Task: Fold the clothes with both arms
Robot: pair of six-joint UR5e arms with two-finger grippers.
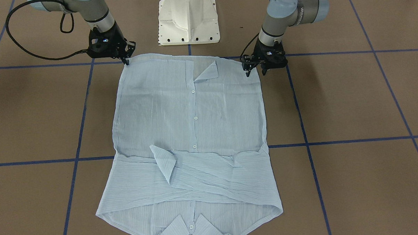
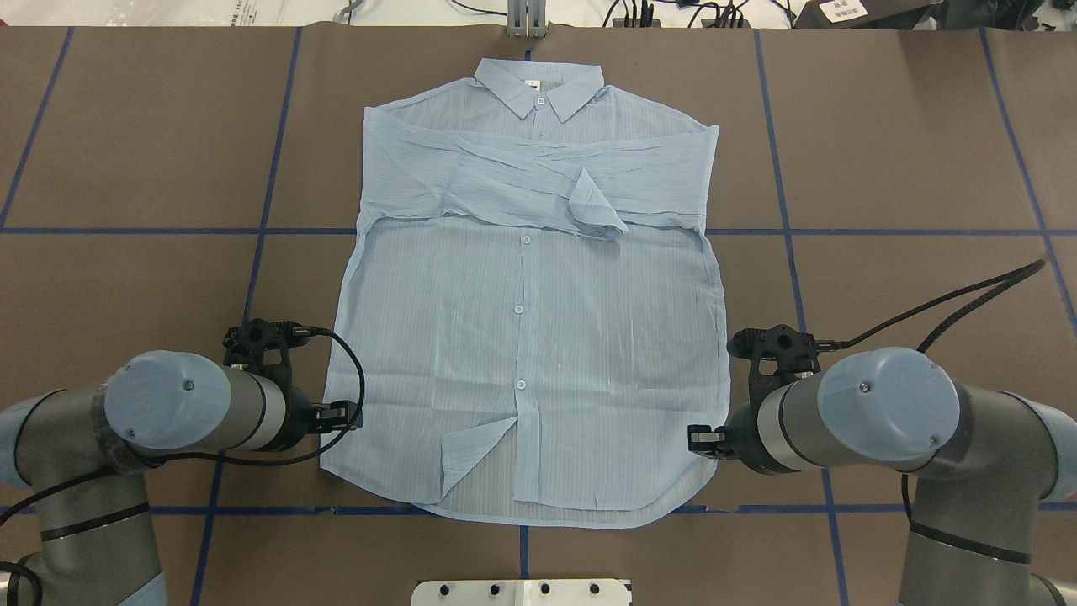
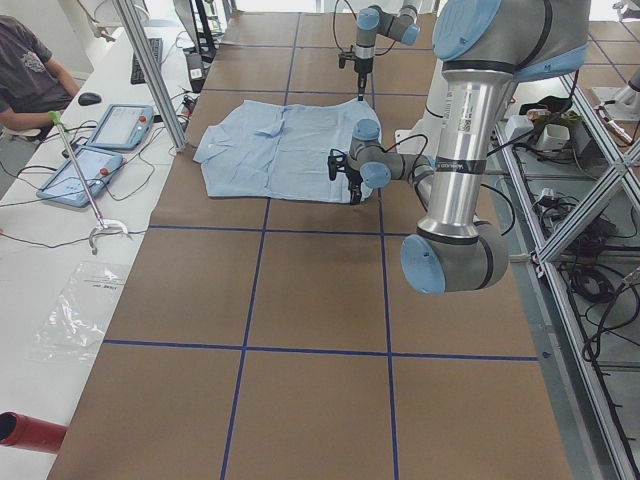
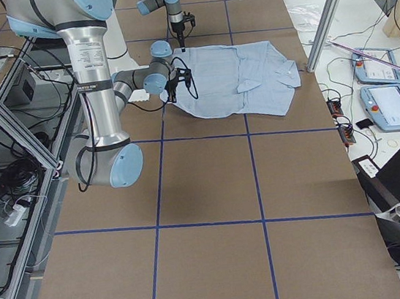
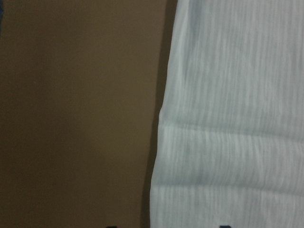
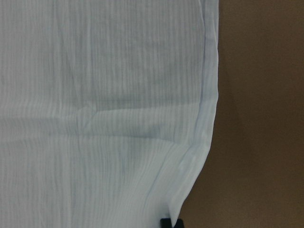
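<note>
The pale-blue striped shirt (image 1: 195,114) lies flat and buttoned on the brown table, with its sleeves folded across the chest and its collar (image 2: 538,88) at the far side. My left gripper (image 1: 255,72) is open at the shirt's hem corner, and its fingers straddle the side edge (image 5: 159,142). My right gripper (image 1: 126,60) is at the opposite hem corner. Its fingertips (image 6: 171,222) are shut together on the shirt's edge (image 6: 209,118). From overhead, the left gripper (image 2: 341,417) and right gripper (image 2: 700,438) flank the hem. A small flap (image 2: 471,450) of the front is turned back near the hem.
The white pedestal base (image 1: 188,20) stands just behind the hem. Blue tape lines (image 2: 252,231) grid the table. A person's seated body (image 3: 25,70) and control tablets (image 3: 110,125) are at a side bench, with aluminium frame posts (image 4: 322,15) nearby.
</note>
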